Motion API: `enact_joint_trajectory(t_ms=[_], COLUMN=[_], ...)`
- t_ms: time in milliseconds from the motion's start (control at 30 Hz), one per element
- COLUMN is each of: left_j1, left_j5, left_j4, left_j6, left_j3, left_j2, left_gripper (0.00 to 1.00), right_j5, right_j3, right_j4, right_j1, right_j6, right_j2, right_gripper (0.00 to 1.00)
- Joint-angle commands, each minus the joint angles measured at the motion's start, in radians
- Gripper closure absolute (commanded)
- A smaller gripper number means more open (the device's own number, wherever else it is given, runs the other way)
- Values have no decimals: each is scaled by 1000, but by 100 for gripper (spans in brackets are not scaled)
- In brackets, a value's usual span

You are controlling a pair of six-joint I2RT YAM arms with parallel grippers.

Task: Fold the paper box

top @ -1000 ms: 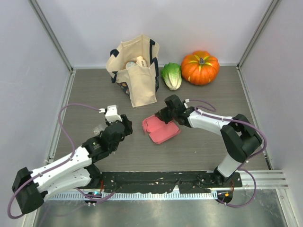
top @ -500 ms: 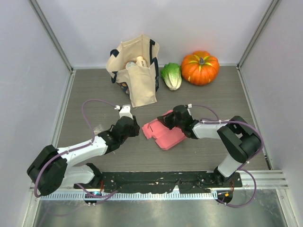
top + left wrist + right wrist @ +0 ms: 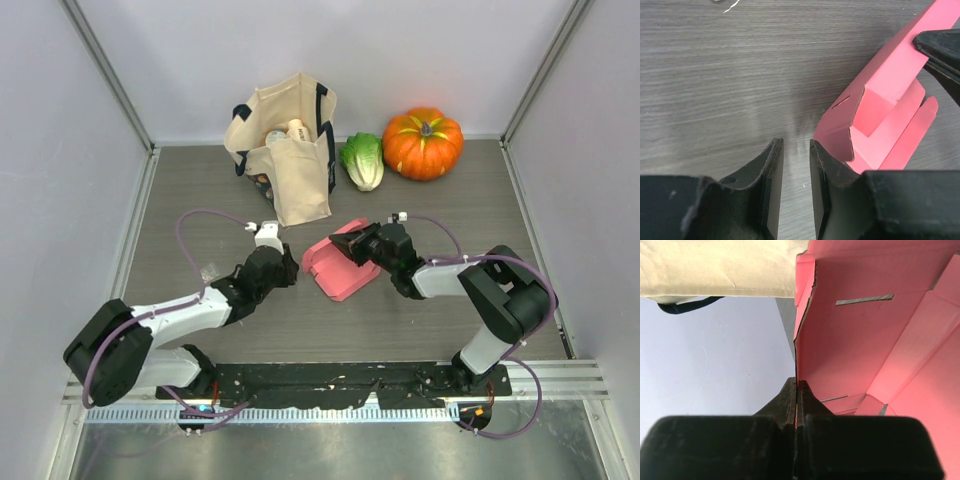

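The pink paper box (image 3: 335, 268) lies partly folded mid-table, its far flap raised. My right gripper (image 3: 358, 246) is shut on the edge of that raised flap. In the right wrist view the thin card (image 3: 865, 340) is pinched between the fingertips (image 3: 797, 390). My left gripper (image 3: 284, 268) sits low at the box's left edge. In the left wrist view its jaws (image 3: 796, 150) stand a narrow gap apart with only table between them. The pink box (image 3: 880, 120) is just beyond the right finger (image 3: 827, 170).
A cream tote bag (image 3: 285, 150) with items inside stands at the back, also showing in the right wrist view (image 3: 720, 265). A lettuce (image 3: 363, 160) and an orange pumpkin (image 3: 423, 142) lie at the back right. Walls enclose the table on three sides.
My right gripper has turned in place and lifted a flap upright. The box shifted slightly. My left arm reached right, up to the box's left edge.
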State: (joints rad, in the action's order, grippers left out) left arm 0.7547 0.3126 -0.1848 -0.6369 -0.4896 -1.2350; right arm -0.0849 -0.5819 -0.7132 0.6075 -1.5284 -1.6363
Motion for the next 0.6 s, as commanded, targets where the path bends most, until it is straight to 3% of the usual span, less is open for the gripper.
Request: enact_joint_trajectory(t_ms=[0, 167, 567], left_j1=[-6, -5, 17], left_j5=[-30, -148, -147], left_j4=[-142, -185, -203], left_j6=[77, 106, 83], left_j3=[-18, -66, -110], left_j2=[-61, -127, -208], left_gripper=[71, 78, 81], right_j5=[-21, -7, 13], right_j3=[19, 27, 100], right_j4=[-121, -131, -209], right_j1=[-6, -5, -5], right_j6=[-10, -21, 7], right_j2=[-5, -10, -54], right_gripper=[99, 99, 99])
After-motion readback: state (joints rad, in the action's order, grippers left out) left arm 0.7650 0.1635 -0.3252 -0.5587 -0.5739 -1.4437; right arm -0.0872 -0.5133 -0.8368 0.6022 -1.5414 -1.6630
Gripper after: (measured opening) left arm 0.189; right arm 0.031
